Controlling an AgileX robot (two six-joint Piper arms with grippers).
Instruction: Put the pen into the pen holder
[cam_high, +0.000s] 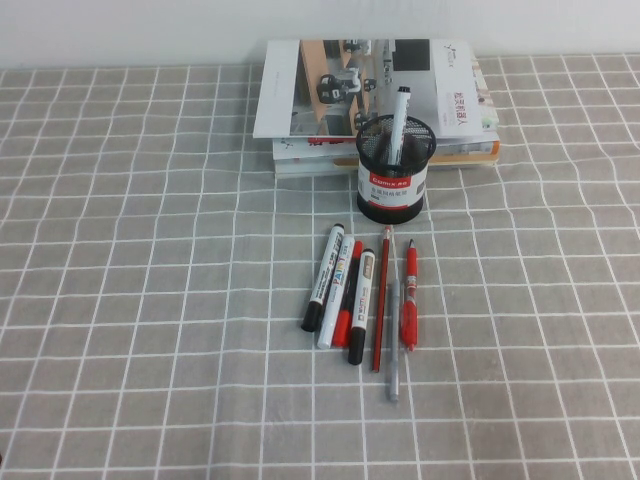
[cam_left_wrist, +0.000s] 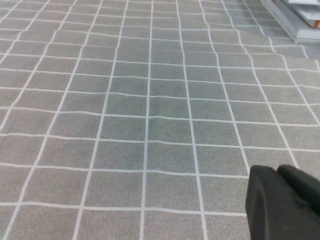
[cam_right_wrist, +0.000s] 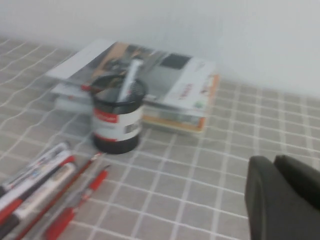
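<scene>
The black wire-mesh pen holder (cam_high: 390, 175) with a white, red-striped label stands in front of a stack of books. A white-barrelled marker with a black cap (cam_high: 398, 122) stands tilted inside it; the holder (cam_right_wrist: 118, 122) and that marker (cam_right_wrist: 129, 77) also show in the right wrist view. Two more black-capped white markers (cam_high: 323, 277) (cam_high: 361, 292) lie on the cloth below the holder. Neither arm shows in the high view. My left gripper (cam_left_wrist: 277, 172) hangs shut and empty over bare cloth. My right gripper (cam_right_wrist: 274, 162) is shut and empty, to the right of the holder and apart from it.
A row of pens lies in front of the holder: a black marker with a red cap (cam_high: 341, 295), a slim red pencil (cam_high: 381, 300), a grey pen (cam_high: 393, 345) and a red pen (cam_high: 409, 295). The book stack (cam_high: 370, 95) sits at the back against the wall. Grey checked cloth (cam_high: 150, 300) covers the table.
</scene>
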